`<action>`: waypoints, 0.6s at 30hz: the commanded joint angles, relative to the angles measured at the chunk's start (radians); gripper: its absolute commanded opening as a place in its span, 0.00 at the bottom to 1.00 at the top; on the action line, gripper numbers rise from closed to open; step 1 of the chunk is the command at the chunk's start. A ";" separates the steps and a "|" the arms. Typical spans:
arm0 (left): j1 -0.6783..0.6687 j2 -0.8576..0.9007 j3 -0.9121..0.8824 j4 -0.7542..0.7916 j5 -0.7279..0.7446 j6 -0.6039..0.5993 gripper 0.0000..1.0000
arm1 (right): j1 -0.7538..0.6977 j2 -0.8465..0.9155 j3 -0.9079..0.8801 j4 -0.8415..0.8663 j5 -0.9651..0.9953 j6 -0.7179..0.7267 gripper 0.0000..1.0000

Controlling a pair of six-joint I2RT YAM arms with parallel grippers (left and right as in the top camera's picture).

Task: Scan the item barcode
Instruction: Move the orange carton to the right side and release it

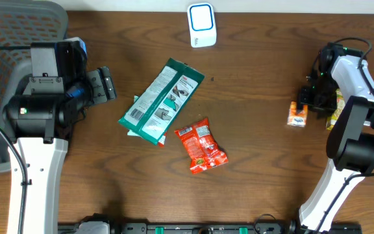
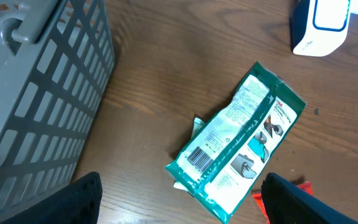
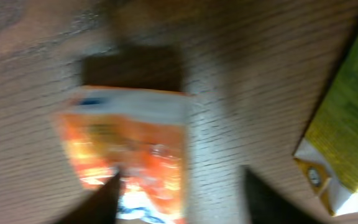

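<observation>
The white and blue scanner (image 1: 200, 25) stands at the table's far edge, also visible in the left wrist view (image 2: 322, 25). A green packet (image 1: 163, 101) lies mid-table with its barcode showing (image 2: 241, 143). A red snack packet (image 1: 201, 144) lies just in front of it. My left gripper (image 1: 102, 84) is open to the left of the green packet, holding nothing (image 2: 182, 205). At the right, my right gripper (image 1: 310, 97) is open over a small orange packet (image 1: 297, 115), which lies blurred on the table by the left finger (image 3: 129, 143).
A grey mesh basket (image 1: 5, 65) stands at the far left, close beside the left arm (image 2: 36, 87). A yellow-green carton (image 1: 335, 107) lies right of the orange packet (image 3: 347, 137). The right arm's white links reach over the table's right edge.
</observation>
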 commanded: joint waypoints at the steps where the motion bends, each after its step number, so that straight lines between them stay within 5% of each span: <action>1: -0.001 0.002 0.018 -0.003 -0.009 -0.009 0.83 | -0.004 0.007 -0.005 0.011 0.025 0.008 0.81; 11: -0.001 0.002 0.018 -0.003 -0.009 -0.009 0.83 | 0.002 -0.014 0.237 -0.190 -0.345 -0.031 0.89; 18: -0.001 0.002 0.018 -0.003 -0.009 -0.009 0.83 | 0.043 -0.018 0.203 -0.162 -0.377 -0.030 0.92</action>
